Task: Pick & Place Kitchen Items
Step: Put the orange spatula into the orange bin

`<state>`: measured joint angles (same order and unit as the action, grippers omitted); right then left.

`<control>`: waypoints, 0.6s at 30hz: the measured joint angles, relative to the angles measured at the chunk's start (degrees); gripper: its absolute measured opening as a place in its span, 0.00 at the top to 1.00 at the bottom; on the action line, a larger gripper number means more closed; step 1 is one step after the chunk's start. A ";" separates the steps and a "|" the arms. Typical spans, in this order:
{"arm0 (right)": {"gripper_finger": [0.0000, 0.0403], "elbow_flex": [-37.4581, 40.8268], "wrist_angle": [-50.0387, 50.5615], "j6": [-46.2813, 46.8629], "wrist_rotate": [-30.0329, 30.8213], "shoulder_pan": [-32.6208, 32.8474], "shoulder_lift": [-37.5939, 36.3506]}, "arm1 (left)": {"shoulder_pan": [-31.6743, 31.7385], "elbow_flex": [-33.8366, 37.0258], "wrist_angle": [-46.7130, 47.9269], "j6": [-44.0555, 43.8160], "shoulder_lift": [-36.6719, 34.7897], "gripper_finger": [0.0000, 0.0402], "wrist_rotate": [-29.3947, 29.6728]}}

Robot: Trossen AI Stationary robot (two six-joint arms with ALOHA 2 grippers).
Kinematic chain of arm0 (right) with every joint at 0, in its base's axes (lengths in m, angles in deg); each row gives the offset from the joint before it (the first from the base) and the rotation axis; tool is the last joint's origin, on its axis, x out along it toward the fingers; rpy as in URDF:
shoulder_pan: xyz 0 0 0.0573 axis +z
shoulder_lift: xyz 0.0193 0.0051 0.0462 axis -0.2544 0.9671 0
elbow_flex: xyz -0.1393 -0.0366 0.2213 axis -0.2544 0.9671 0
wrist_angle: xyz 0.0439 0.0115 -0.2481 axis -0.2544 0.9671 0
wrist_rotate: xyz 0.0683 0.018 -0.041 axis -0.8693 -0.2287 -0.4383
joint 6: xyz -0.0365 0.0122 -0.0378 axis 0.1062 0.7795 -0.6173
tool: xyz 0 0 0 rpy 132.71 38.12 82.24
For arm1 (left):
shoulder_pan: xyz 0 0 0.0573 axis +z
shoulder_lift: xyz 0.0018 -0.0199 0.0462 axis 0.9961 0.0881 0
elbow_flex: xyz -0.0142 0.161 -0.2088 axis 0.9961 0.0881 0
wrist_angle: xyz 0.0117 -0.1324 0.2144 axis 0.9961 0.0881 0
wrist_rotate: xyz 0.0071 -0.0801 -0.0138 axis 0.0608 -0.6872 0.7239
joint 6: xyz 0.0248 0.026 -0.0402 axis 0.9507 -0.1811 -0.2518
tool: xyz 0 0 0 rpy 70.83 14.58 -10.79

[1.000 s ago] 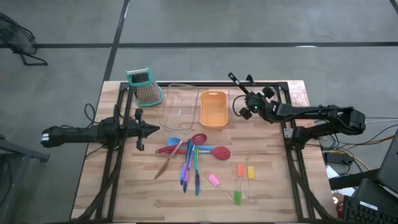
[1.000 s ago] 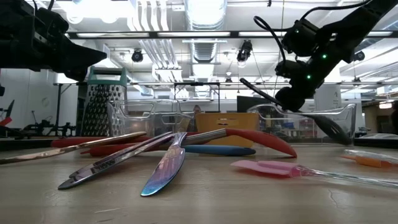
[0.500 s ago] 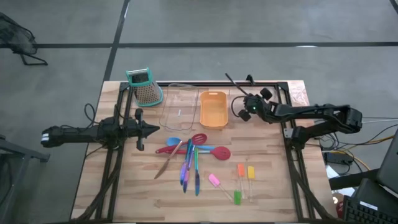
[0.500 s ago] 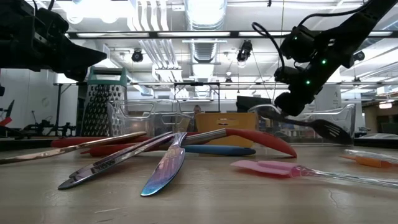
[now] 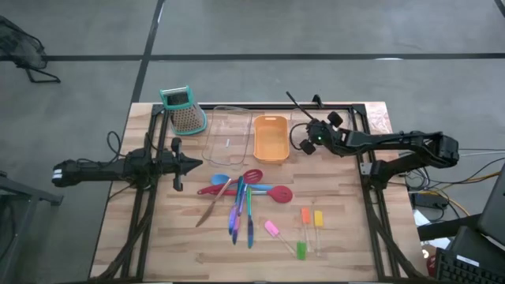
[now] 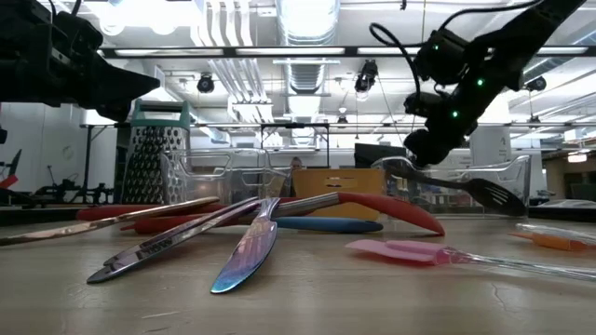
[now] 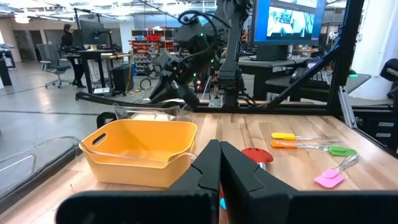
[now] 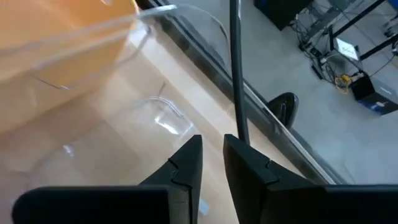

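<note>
My right gripper [image 5: 306, 140] hovers near the table's far right, beside the orange tray [image 5: 271, 138], shut on the long black spoon [image 5: 293, 102]. The spoon's thin handle [image 8: 235, 74] runs out past the fingertips, and its bowl [image 6: 494, 194] hangs low by a clear container [image 6: 507, 175]. My left gripper [image 5: 197, 164] is shut and waits at the table's left [image 7: 219, 163]. Red and blue spatulas [image 5: 268, 192], thin coloured sticks [image 5: 241, 213] and small pink [image 5: 271, 229], orange [image 5: 305, 214] and green [image 5: 301, 251] pieces lie flat mid-table. My right gripper pinches the black spoon's handle [image 8: 239, 127] between its two fingers, partway along its length. The free handle end points toward the far edge, and the bowl end [image 6: 494, 194] slopes down below the gripper. Whether the bowl touches the clear container cannot be told.
A clear tray [image 5: 225, 136] sits left of the orange tray, and a teal-topped metal grater [image 5: 185, 110] stands at the far left corner. Metal frame rails run along the table's sides [image 5: 371, 170]. Bare wood shows at the near left [image 5: 150, 237].
My right gripper has shifted a little toward the table's left, toward the orange tray, still shut on the spoon. The spoon has tipped from a steep slant to lie closer to level, its bowl staying low by the clear container.
</note>
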<state>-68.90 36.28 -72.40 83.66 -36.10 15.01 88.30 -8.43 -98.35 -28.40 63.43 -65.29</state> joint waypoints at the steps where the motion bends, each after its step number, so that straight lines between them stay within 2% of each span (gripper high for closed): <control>1: 0.81 -0.65 1.61 1.28 0.01 0.67 -0.38 | 0.00 0.00 0.00 0.00 0.00 0.99 0.00; 11: 0.67 -6.25 17.30 16.24 -0.14 11.63 -2.12 | 0.00 0.00 0.09 0.02 0.00 0.99 0.00; 18: 0.58 -9.97 19.85 23.62 -4.60 20.40 -2.12 | 0.00 -0.02 0.11 0.00 0.00 0.99 0.00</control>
<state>-78.86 56.13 -48.78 79.07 -15.70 12.89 88.30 -8.45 -98.24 -28.40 63.43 -65.29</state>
